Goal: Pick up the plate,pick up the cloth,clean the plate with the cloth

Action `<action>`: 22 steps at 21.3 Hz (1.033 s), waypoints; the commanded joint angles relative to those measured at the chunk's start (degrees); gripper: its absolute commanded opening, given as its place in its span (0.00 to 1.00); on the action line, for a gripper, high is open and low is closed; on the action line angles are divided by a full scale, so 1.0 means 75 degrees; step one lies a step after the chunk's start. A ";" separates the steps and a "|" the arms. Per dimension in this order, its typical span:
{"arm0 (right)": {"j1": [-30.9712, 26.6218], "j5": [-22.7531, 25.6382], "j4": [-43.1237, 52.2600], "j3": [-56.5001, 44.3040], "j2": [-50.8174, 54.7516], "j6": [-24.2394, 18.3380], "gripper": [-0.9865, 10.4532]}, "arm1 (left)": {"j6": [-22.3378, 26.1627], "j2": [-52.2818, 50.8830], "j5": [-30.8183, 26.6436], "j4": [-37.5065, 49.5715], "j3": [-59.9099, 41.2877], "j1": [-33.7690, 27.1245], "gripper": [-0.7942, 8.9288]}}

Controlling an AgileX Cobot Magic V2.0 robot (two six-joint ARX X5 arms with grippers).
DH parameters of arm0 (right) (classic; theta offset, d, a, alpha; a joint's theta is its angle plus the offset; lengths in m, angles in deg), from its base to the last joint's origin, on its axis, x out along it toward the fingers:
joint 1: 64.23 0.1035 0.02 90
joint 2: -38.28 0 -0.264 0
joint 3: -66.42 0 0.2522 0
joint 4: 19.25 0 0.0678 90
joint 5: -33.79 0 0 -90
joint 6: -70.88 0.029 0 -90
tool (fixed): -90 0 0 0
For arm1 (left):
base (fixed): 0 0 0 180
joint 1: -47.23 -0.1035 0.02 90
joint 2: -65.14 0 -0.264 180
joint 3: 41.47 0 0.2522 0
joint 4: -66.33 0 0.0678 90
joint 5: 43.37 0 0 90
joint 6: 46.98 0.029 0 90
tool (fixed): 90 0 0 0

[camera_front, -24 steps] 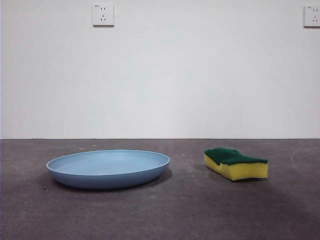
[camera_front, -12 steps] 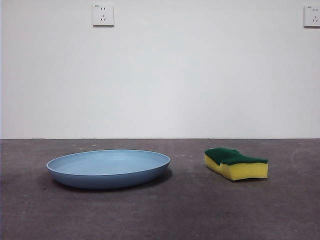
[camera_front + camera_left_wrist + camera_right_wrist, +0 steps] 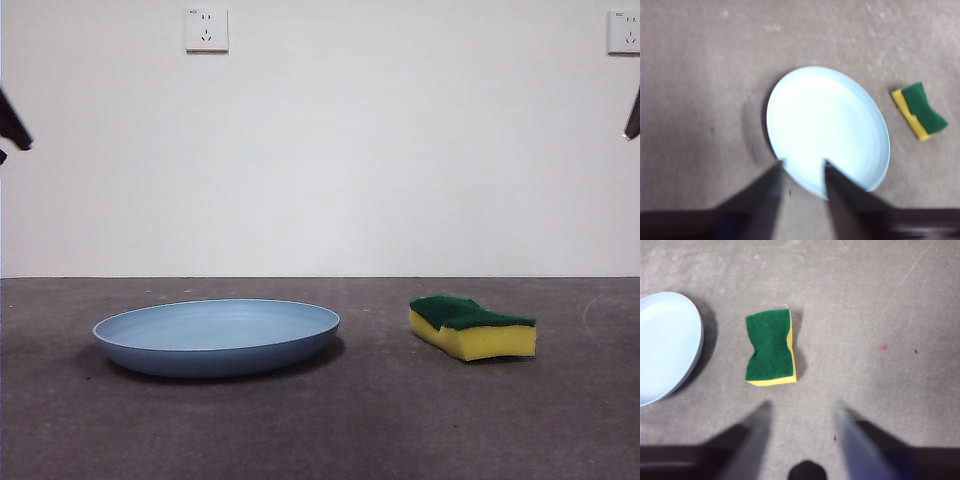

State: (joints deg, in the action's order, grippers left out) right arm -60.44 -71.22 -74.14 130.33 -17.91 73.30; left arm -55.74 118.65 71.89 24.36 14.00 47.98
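On the grey counter the light-blue plate lies flat at about 8 o'clock of the front view, the cloth, green face up, well apart at 4 o'clock. High above, the left tool hangs to the left of the plate, the right tool near the cloth; both are spread open, holding nothing

Plate smooth matt; sponge foam, scouring top.
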 commanded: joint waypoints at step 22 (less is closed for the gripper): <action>0.0017 0.0000 0.0020 0.0038 -0.0009 0.0070 0.53 | 0.0778 0.6158 -0.1964 -0.0169 0.2818 0.1457 0.47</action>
State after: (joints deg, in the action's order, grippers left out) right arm -60.44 -71.22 -74.14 130.33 -17.91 73.43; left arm -50.73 164.29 57.29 22.81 35.25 58.67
